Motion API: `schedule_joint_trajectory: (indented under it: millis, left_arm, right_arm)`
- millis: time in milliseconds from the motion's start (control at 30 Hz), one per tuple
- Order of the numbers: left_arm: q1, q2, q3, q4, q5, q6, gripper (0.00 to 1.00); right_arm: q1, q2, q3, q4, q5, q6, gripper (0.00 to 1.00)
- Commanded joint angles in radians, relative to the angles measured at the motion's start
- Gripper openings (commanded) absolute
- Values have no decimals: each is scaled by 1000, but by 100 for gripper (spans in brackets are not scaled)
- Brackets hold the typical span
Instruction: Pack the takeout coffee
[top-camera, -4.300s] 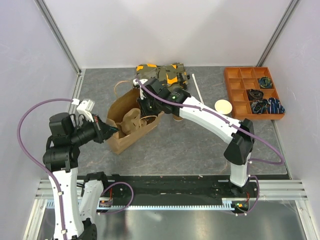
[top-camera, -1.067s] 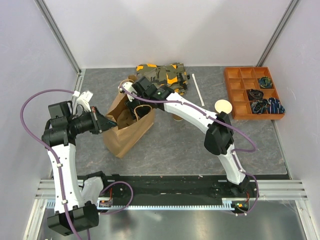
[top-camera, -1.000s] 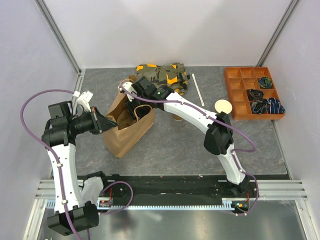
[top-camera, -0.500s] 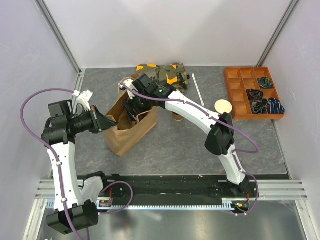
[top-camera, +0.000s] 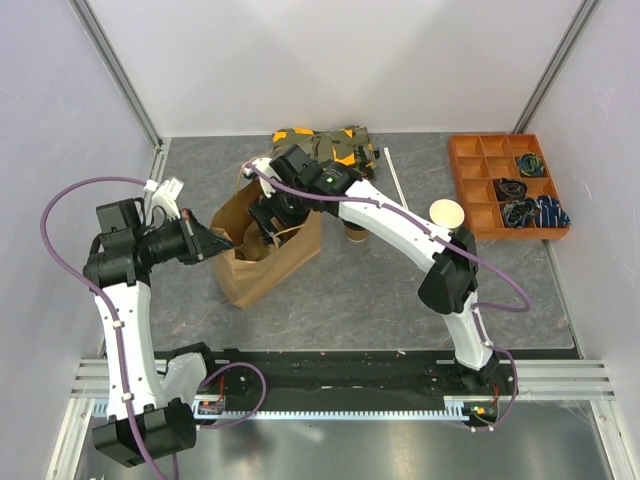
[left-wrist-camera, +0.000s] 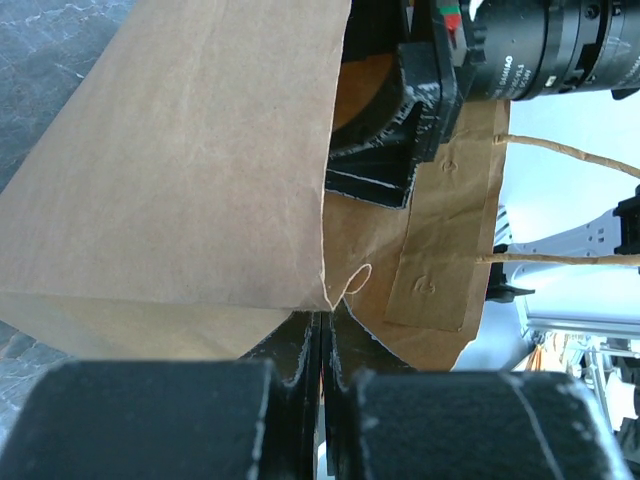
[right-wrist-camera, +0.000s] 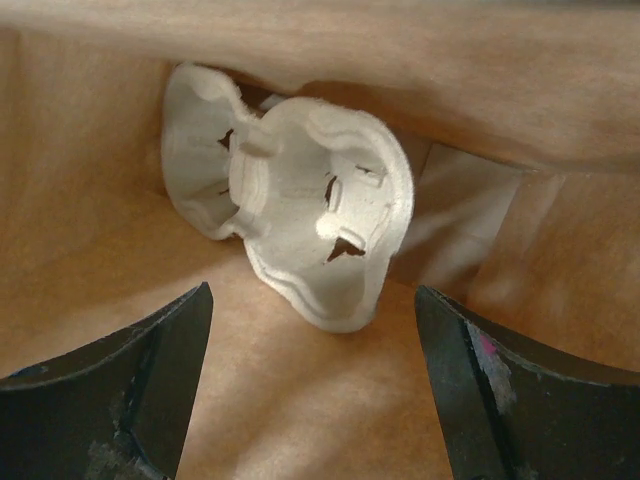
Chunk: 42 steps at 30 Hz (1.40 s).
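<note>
Here, right gripper (right-wrist-camera: 312, 300) gapes empty inside the brown paper bag (top-camera: 265, 272) above a pale moulded-pulp tray (right-wrist-camera: 300, 200); left gripper (left-wrist-camera: 320, 330) pinches its rim; small brown paper cup (top-camera: 352, 236) at the tabletop's middle, orientation hidden.

The top external camera is fixed above and behind the arm bases and looks down on the whole table (top-camera: 380, 290) from a distance. The left wrist camera looks along the left gripper (left-wrist-camera: 320, 335) at very close range onto the outer wall and open rim of the paper bag (left-wrist-camera: 200, 160). The right wrist camera faces into the paper bag past the right gripper (right-wrist-camera: 312, 300), close to the pulp tray (right-wrist-camera: 300, 220) inside. All three views share the paper bag.
</note>
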Motion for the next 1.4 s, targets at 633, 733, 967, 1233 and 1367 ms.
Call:
schedule_joint_trajectory:
  millis: [633,733,967,1233,1367]
  left_arm:
    - [6,29,2,40,-42,-54,2]
    - [6,32,-5,42,-42,-59,2]
    - [6,55,-6,63,-32,-71,2]
    - [6,72,0,82,-19,-77,2]
    - [6,83,3,88,-21,-74,2]
  right_arm:
    - [4,-149,-119,28,33,-33,98]
    - [7,-141,-114,20,66,-28,98]
    - [20,-176,-182,89,87,-100,98]
    - [20,-182,-200,100,113,-165,98]
    - [18,-211,-231,138,92,-171,98]
